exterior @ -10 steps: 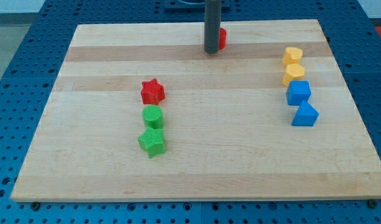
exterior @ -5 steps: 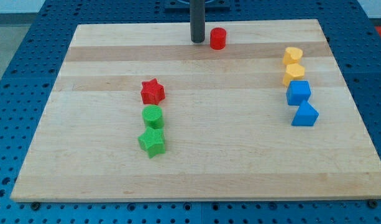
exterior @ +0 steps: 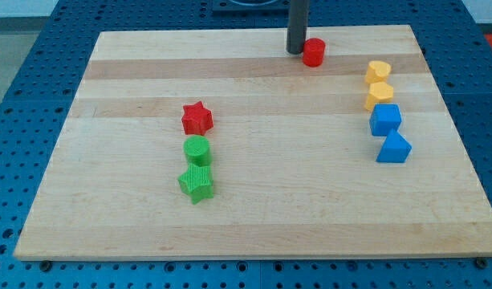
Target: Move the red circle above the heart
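Note:
The red circle (exterior: 313,52) is a short red cylinder near the top edge of the wooden board (exterior: 254,201), right of centre. My tip (exterior: 297,51) stands just to the left of it, touching or nearly touching its side. The yellow heart (exterior: 378,71) sits at the upper right, to the right of and slightly below the red circle. A second yellow block (exterior: 379,95) lies directly below the heart.
Two blue blocks (exterior: 385,119) (exterior: 393,148) continue the column below the yellow ones. At the left centre stand a red star (exterior: 197,118), a green circle (exterior: 197,149) and a green star (exterior: 197,183) in a column.
My tip went left past the red circle, then came back right and pushed it. The red circle has slid to the right, towards the heart. The other blocks have not moved.

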Robot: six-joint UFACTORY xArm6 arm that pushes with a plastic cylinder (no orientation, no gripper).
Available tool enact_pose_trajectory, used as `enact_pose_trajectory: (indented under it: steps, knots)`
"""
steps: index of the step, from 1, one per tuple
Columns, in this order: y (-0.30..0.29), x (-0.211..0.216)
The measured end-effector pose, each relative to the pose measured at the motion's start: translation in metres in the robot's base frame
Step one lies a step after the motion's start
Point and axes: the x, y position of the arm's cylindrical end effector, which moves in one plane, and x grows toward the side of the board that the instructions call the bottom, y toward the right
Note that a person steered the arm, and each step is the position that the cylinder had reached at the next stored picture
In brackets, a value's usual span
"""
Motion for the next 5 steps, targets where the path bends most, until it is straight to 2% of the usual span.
enact_pose_trajectory:
  steps: [2,3,4,5]
  knots:
    - [0.030,0.000]
    - [0.027,-0.003]
    - [0.002,0.000]
    - [-0.002,0.041]
